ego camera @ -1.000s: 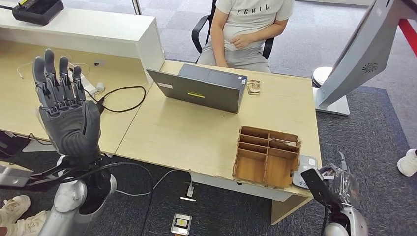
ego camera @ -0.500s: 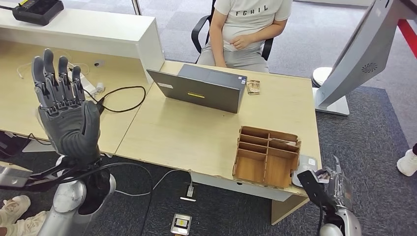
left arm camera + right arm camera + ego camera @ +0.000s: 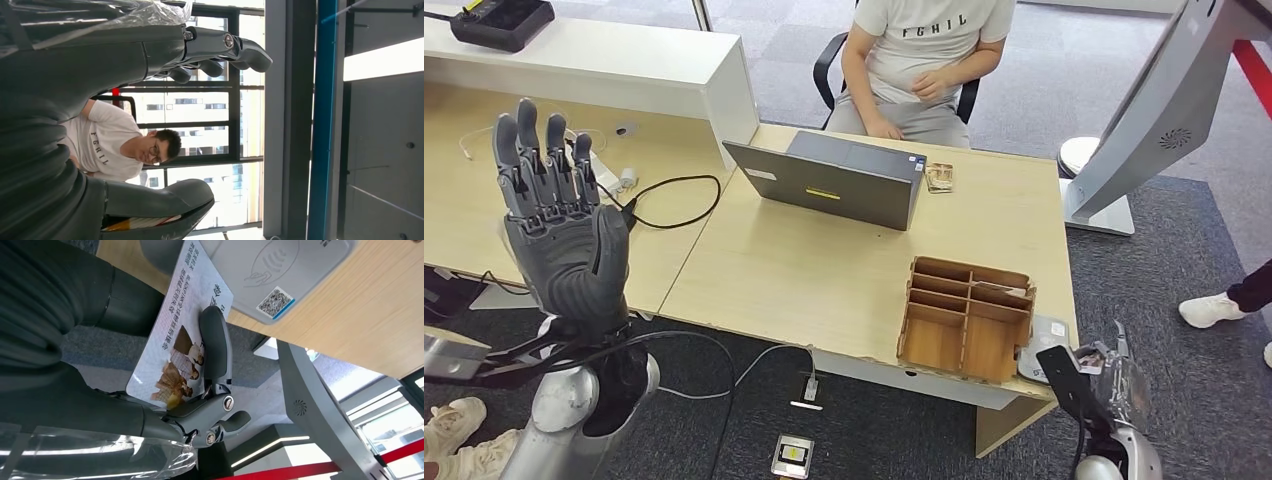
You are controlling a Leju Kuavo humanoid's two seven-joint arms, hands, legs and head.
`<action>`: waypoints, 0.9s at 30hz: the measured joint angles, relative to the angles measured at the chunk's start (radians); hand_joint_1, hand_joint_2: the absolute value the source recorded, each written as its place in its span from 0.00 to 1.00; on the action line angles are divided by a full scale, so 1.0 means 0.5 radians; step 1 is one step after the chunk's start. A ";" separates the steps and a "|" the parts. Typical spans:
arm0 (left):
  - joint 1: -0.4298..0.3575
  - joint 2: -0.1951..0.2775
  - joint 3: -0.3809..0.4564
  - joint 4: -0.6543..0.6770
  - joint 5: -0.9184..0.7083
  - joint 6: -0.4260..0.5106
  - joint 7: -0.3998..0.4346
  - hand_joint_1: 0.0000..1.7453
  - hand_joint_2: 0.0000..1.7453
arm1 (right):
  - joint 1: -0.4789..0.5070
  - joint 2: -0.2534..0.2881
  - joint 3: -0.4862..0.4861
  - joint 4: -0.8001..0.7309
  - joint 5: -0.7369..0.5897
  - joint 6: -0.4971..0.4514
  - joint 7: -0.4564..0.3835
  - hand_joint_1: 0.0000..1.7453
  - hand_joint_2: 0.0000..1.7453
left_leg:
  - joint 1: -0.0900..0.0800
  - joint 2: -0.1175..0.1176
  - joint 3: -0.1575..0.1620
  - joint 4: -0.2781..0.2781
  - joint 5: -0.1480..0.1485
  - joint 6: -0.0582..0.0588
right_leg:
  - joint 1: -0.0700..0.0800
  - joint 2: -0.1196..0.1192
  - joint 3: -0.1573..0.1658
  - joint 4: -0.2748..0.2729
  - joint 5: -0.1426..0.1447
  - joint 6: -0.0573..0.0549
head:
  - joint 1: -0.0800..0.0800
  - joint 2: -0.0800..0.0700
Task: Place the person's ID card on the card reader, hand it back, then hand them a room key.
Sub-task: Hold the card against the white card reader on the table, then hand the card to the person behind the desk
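Pale wood desk (image 3: 824, 270), grey laptop (image 3: 839, 175), brown wooden organizer (image 3: 966, 317), white card (image 3: 187, 325) printed with figures.

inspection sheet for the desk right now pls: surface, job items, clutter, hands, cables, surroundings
Surface: light wooden desk, with a second desk adjoining on the robot's left.
Job's things: card held in the right hand, beside the card reader at the desk's near right corner; wooden organizer next to the reader.
Clutter: open laptop; small item beside it, at its right end, too small to identify.
Hands: left hand raised upright, fingers straight, holding nothing; right hand grips the card, low at the desk corner.
Cables: black cable looped on the left desk; white cable on the floor.
Surroundings: seated person across the desk; grey stand at right; a shoe at the right edge.
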 joint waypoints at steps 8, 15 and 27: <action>0.011 0.003 0.002 -0.004 -0.016 0.004 -0.006 0.00 1.00 | -0.048 -0.067 -0.001 -0.164 0.121 -0.062 0.095 1.00 1.00 | 0.000 0.000 -0.001 0.000 0.000 0.000 | 0.000 0.000 0.000 0.000 0.000 0.000 | 0.000 0.000; 0.012 0.002 0.001 -0.010 -0.013 -0.030 -0.008 0.00 1.00 | -0.144 -0.141 -0.017 -0.484 0.335 -0.007 0.227 1.00 1.00 | 0.000 0.000 0.000 0.000 0.000 0.000 | 0.000 0.000 0.000 0.000 0.001 0.000 | 0.000 0.000; -0.081 0.003 -0.031 -0.001 0.071 -0.018 -0.011 0.00 1.00 | -0.416 -0.174 0.035 -0.817 0.473 0.231 0.253 1.00 1.00 | 0.000 0.000 -0.001 0.000 0.001 -0.001 | 0.000 0.000 0.000 0.000 0.002 0.001 | 0.000 0.000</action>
